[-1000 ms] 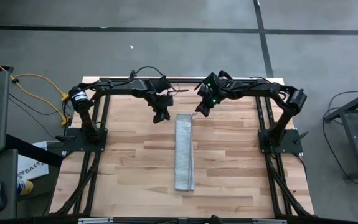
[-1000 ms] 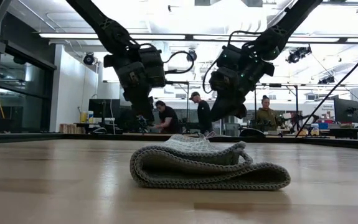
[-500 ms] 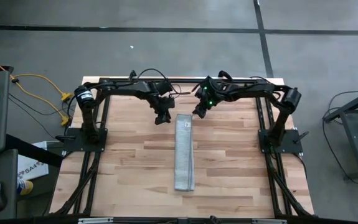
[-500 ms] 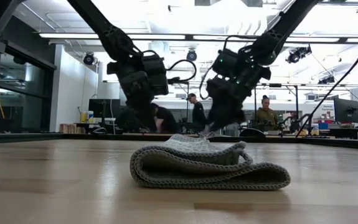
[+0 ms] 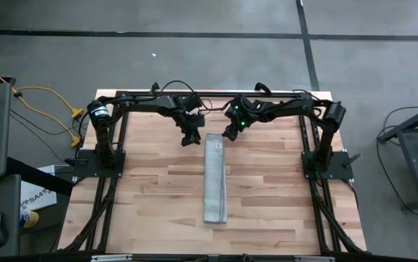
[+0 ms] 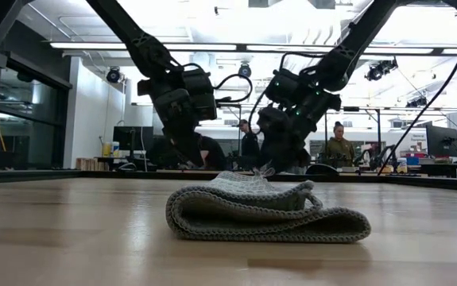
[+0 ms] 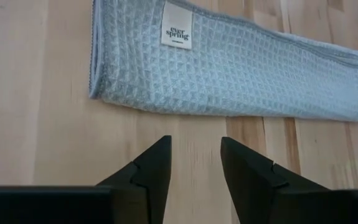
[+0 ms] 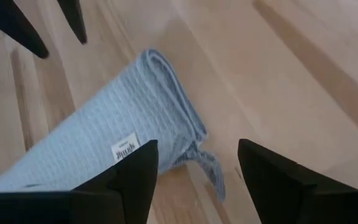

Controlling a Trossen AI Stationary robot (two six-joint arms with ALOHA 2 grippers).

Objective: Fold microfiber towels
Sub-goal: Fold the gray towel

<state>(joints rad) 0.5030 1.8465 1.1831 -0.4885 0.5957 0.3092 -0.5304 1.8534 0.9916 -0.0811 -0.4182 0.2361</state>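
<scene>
Lying on the wooden worktop (image 5: 150,182), near its middle, one towel (image 5: 215,178): light grey-white, waffle-textured, folded into a long narrow strip running from the far edge toward the near edge. A small white label (image 7: 177,31) sits on its far end; one loose corner (image 8: 211,168) sticks out beside that end.

Left gripper (image 5: 190,138): hovers just off the far left corner of the towel, not touching it, fingers (image 7: 154,171) parted with bare wood between them, holding nothing.

Right gripper (image 5: 229,133): hovers above the far right corner of the towel, fingers (image 8: 135,171) spread wide, holding nothing; the labelled end and the loose corner lie below the gap between them.

Seen from table height, the near end of the towel (image 6: 268,210) shows as a rolled, layered fold resting flat, both grippers hanging behind it.

Containers: cannot tell of any on the worktop.
</scene>
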